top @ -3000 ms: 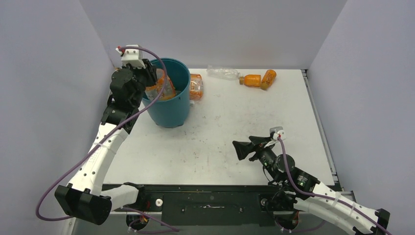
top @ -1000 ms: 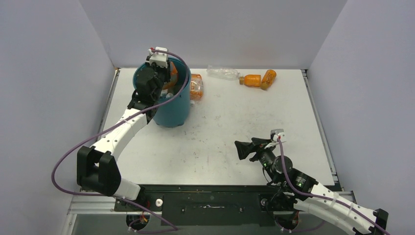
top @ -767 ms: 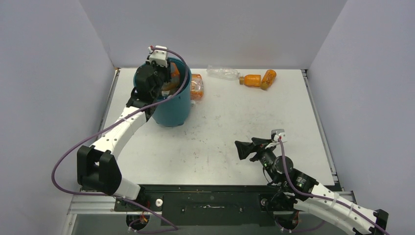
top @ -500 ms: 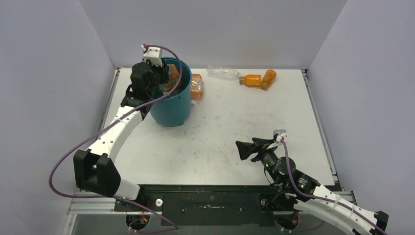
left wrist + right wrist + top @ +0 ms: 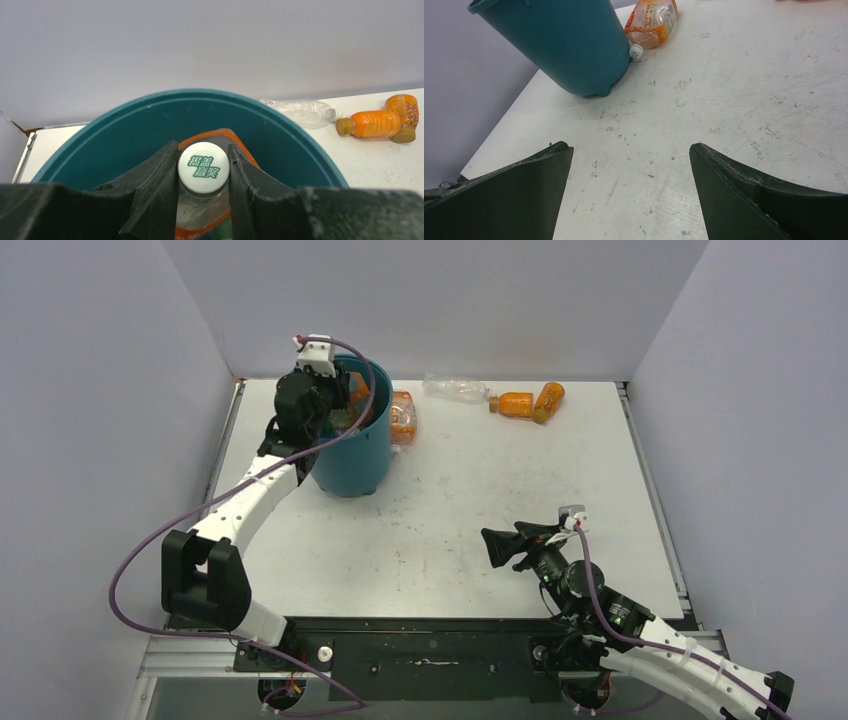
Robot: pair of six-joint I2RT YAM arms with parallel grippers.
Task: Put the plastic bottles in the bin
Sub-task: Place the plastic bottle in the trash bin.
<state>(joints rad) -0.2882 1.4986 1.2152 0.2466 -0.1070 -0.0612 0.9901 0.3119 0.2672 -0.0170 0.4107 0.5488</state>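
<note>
Teal bin with a bottle clamped over its mouth

Teal and round, the bin stands at the upper left of the top view, on the white desk near the back wall. The left tool hangs over the bin's mouth, its arm reaching up along the left side of the frame. In the left wrist view the two black fingers press on either side of a white cap printed with green characters. They are clamped on the neck of the held bottle, whose clear body and orange label hang down inside the bin's rim. How much else lies in the bin cannot be told from these views.

An orange-labelled bottle lies on its side just to the right of the bin, touching or nearly touching its wall. Its small white cap points at the base of the bin in the right wrist view. Further right along the top edge of the desk lies a clear bottle. Just beyond it, two orange bottles rest together at an angle to each other.

The right tool sits in the lower right of the top view, well apart from every bottle. Its jaws are spread wide with nothing between them, and only scuffed desk shows in the gap.
</note>
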